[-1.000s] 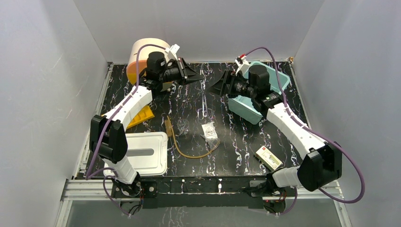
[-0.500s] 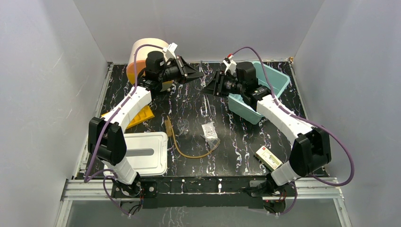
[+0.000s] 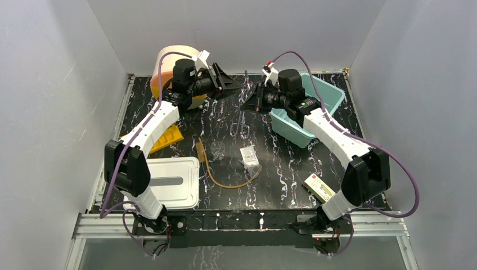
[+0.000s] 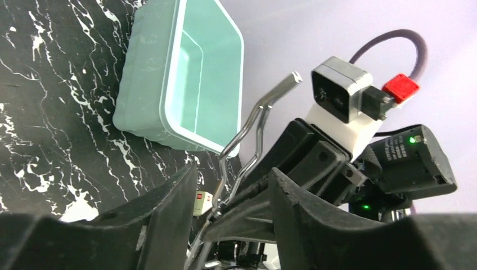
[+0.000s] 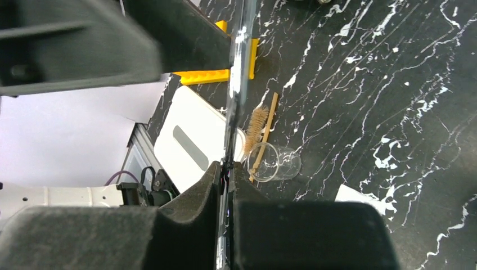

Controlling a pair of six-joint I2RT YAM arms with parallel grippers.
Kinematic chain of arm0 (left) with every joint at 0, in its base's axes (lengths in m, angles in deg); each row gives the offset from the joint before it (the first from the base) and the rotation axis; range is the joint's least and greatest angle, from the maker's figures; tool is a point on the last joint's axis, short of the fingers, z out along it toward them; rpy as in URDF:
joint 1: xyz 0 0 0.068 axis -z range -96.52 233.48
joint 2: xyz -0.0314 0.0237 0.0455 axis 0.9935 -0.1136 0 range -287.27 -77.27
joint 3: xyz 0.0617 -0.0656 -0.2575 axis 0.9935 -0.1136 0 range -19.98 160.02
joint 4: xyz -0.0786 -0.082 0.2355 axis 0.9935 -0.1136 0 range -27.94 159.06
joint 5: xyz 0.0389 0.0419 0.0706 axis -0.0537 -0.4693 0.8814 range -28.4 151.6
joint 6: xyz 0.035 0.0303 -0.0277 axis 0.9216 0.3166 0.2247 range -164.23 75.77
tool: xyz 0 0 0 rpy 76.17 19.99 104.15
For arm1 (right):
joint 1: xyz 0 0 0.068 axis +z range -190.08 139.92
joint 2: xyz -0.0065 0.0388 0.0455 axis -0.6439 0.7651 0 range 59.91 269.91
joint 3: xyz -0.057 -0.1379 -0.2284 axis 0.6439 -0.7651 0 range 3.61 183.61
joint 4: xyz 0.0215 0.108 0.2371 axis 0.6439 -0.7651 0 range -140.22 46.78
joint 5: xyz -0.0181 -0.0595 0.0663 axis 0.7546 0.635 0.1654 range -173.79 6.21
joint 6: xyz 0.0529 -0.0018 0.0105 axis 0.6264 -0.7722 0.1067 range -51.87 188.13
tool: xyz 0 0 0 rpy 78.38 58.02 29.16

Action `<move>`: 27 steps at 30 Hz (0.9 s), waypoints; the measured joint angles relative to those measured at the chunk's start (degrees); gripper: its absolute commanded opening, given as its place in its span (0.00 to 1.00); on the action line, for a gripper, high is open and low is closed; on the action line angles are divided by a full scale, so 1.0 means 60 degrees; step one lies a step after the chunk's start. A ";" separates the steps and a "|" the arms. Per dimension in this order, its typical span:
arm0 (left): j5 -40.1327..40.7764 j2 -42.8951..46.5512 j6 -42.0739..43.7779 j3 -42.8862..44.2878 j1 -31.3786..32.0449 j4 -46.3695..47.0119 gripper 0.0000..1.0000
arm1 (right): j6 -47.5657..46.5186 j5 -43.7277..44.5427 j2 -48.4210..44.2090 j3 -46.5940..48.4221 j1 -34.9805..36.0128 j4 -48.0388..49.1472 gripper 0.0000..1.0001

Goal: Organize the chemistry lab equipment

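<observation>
The wire metal clamp hangs above the far tabletop, its lower end visible. The right hand is clenched on it; the left hand seems released around it. Before, the right hand stood farther away from the left.

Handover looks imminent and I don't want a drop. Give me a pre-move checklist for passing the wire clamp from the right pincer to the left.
1. Right pincer shut on the wire clamp: ok.
2. Left pincer open, fingers apart: ok.
3. Clamp's free end inside the left pincer's gap: cannot tell. It lines up in the left wrist view, but depth is unclear.
4. Clamp held off the table: ok.
5. Teal bin upright, open side up: ok.
</observation>
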 measured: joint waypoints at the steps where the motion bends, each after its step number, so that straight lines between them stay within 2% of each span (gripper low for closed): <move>1: -0.0015 0.0000 0.0040 0.0080 0.0004 -0.0098 0.63 | 0.0000 0.0197 0.0015 0.0036 0.0000 -0.0076 0.00; 4: -0.0011 0.0000 0.0222 0.0357 0.0007 -0.0459 0.71 | -0.0175 0.0568 0.0015 0.0087 -0.0087 -0.0299 0.00; 11: 0.0022 0.0007 0.0561 0.0590 -0.0022 -0.1053 0.78 | -0.0466 0.1654 -0.0029 0.0219 -0.1093 -0.0867 0.00; 18: 0.0080 0.0426 0.0954 0.0182 -0.0164 -0.1523 0.80 | -0.0951 0.3406 -0.0284 0.0896 -0.2565 -0.1829 0.00; 27: 0.0499 0.1370 0.1694 -0.0849 -0.0200 -0.2597 0.81 | -0.1213 0.5246 -0.0597 0.0907 -0.3748 -0.2652 0.00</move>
